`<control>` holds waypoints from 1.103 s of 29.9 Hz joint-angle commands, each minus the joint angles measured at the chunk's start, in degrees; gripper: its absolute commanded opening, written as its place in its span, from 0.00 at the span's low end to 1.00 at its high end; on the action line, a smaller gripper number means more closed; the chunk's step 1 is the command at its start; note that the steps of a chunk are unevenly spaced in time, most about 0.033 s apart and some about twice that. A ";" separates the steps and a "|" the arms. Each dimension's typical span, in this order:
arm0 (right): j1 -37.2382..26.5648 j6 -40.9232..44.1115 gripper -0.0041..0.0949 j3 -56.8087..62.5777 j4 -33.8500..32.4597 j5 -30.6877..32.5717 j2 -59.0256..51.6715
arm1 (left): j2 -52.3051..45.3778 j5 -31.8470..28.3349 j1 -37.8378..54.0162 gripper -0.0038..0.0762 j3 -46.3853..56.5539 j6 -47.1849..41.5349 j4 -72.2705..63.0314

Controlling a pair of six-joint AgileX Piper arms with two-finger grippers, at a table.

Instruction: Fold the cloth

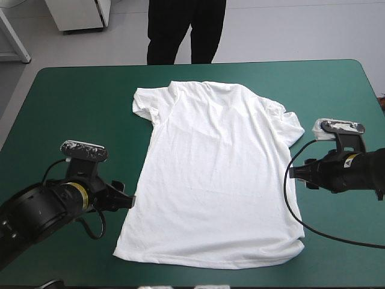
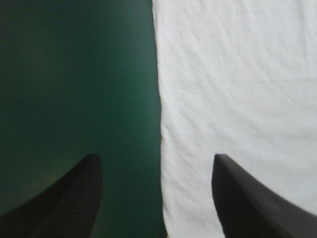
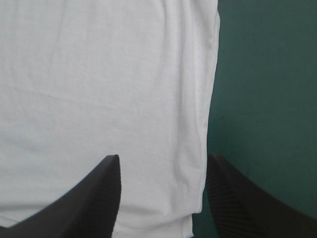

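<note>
In the high view, the T-shirt (image 1: 216, 174) is seen spread flat at the middle of the counter (image 1: 78, 108), collar toward the far edge and hem toward the near edge. Both sleeves are rumpled. The left claw (image 1: 129, 201) is held at the shirt's left side edge, near the hem. The right claw (image 1: 293, 171) is held just beside the right side edge, farther up the body. Only this view shows the shirt's whole outline and both arms at once, but the gap between the fingers is hard to judge from here.

In the left wrist view, the left claw (image 2: 156, 157) is shown released, its black fingers standing wide apart. The shirt's side edge runs ahead from between them. One finger is set over the teal-green cover (image 2: 74, 74) and the other over the white cloth (image 2: 237, 74). Fine creases in the fabric are picked out here.

In the right wrist view, the right claw (image 3: 164, 157) is likewise released. One finger lies over the T-shirt (image 3: 99, 74), the other over the cover (image 3: 267, 74). The cloth's edge runs between them, and a stitched border is seen at its corner near the finger bases.
</note>
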 commanded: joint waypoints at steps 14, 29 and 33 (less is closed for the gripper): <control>-0.41 0.15 0.53 -3.54 0.41 0.08 -0.86 | 25.96 -6.08 28.62 0.57 -21.39 29.77 -21.54; -0.41 0.96 0.53 -3.54 -1.57 -0.81 1.03 | 50.07 -5.01 29.01 0.57 -38.56 33.31 -20.93; -0.41 0.98 0.53 -3.54 -1.95 -0.81 2.35 | 53.81 -5.11 29.01 0.57 -38.82 33.31 -20.95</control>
